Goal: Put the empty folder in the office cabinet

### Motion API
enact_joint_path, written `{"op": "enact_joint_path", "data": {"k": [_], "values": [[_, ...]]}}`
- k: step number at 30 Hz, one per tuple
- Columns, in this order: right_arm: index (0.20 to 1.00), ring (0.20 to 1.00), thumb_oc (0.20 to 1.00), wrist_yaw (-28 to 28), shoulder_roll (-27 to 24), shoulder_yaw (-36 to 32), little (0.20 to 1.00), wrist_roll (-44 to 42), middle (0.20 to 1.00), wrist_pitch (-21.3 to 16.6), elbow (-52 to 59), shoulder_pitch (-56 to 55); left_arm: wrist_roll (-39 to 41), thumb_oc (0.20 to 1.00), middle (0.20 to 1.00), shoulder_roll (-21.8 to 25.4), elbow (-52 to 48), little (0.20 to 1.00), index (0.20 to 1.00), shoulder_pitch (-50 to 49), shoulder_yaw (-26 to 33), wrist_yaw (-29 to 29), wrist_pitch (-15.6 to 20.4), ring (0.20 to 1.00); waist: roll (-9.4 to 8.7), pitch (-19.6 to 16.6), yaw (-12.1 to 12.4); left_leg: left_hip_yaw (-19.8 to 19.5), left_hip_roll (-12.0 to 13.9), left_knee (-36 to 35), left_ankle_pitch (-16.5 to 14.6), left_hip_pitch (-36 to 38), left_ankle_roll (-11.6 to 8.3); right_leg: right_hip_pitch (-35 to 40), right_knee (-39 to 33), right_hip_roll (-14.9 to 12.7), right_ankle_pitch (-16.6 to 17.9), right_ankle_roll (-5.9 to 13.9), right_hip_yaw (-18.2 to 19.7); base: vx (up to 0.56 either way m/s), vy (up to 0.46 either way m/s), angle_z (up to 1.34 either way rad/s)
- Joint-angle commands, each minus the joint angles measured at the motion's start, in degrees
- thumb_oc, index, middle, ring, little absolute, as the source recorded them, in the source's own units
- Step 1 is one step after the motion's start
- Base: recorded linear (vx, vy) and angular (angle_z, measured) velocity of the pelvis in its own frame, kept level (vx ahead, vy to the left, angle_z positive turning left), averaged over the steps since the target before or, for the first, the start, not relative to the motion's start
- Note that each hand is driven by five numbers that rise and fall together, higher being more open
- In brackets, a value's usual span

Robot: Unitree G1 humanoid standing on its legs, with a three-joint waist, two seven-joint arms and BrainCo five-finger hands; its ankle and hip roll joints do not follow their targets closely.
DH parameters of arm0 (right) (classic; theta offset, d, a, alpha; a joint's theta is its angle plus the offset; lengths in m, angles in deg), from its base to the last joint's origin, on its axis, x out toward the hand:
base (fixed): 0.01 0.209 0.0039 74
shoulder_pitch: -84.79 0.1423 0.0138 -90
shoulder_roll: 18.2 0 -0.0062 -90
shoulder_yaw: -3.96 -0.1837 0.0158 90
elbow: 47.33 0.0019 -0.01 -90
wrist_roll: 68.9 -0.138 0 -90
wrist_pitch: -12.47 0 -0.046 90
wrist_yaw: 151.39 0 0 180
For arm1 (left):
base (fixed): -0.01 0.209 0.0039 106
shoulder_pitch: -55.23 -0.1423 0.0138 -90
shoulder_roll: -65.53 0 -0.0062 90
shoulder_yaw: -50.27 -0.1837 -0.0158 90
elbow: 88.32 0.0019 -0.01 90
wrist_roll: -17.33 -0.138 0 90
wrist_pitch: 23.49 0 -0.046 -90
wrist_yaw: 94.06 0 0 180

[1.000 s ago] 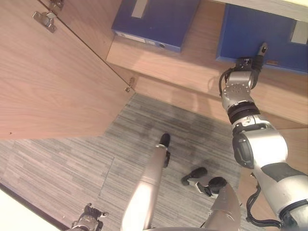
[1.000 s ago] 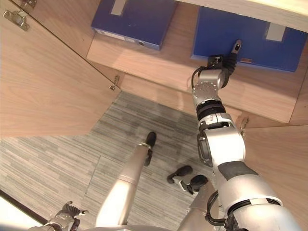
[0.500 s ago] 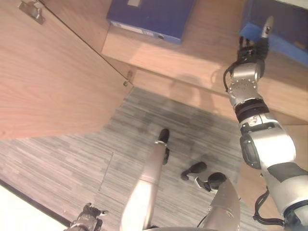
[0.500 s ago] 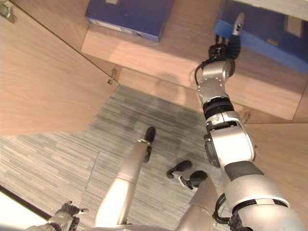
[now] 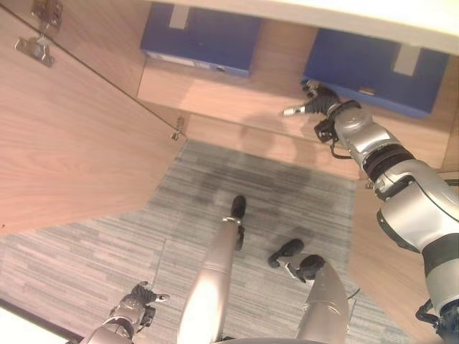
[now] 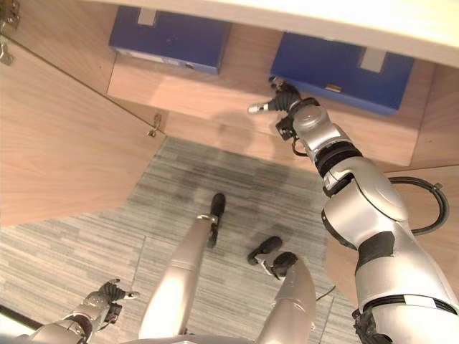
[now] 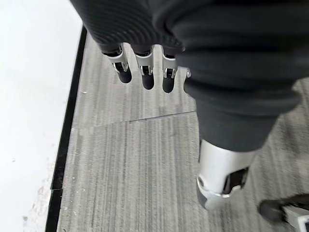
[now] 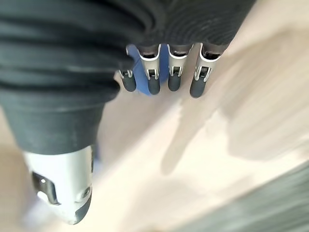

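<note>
Looks like we're basically done — the blue folder (image 5: pixel 376 72) lies flat on the cabinet shelf (image 5: pixel 244 97) just past our right hand (image 5: pixel 315 100), fingers relaxed and holding nothing.

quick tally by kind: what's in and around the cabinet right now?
Blue flat folders on the wooden cabinet shelf: 2, left one and right one
Open wooden cabinet doors: 2
Metal door hinges: 3
Robot hands: 2, right hand by the right folder, left hand low over the carpet
Total: 9
</note>
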Motion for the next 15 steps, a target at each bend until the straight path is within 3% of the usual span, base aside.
{"op": "enact_joint_path", "data": {"k": [1,9,11,15], "values": [[1.000,1.000,1.000,-4.4,-2.0,2.5,1.000,12.6,1.000,2.7,-4.5,0.5,-2.8,1.000,1.000,4.1,1.9,1.000,1.000,-1.5,-2.2,1.0,-0.5,1.000,-0.97,1.1,2.1,3.1,1.7,-7.5,-0.7,5.9,-0.50,5.2,-11.5,1.0,7.3,3.44,3.4,-0.03,-0.019,-0.09],[1.000,1.000,1.000,-5.9,-0.4,0.8,1.000,23.8,1.000,4.2,-11.8,-3.8,-2.1,1.000,1.000,4.3,0.7,1.000,1.000,0.1,-2.9,1.7,-0.2,1.000,-0.19,2.4,2.1,3.3,1.2,-15.3,3.0,10.2,-0.94,8.6,-17.6,2.6,10.7,5.44,1.6,-0.02,-0.012,-0.05],[1.000,1.000,1.000,-4.8,0.4,0.0,1.000,28.6,1.000,4.6,-14.7,-4.7,-2.2,1.000,1.000,4.2,0.5,1.000,1.000,0.6,-3.4,2.1,-0.1,1.000,0.21,2.9,2.5,3.5,1.2,-18.7,5.2,11.8,-1.45,10.0,-20.7,3.6,11.8,6.10,1.3,-0.03,-0.030,-0.02],[1.000,1.000,1.000,-4.3,1.7,-1.5,1.000,30.3,1.000,5.0,-14.8,-7.5,-2.6,1.000,1.000,3.8,0.4,1.000,1.000,0.3,-3.7,2.2,-0.2,1.000,0.48,2.8,2.8,3.7,1.2,-23.4,7.8,15.0,-2.46,12.4,-24.7,5.2,13.0,6.70,0.5,-0.01,-0.041,-0.01]]}}
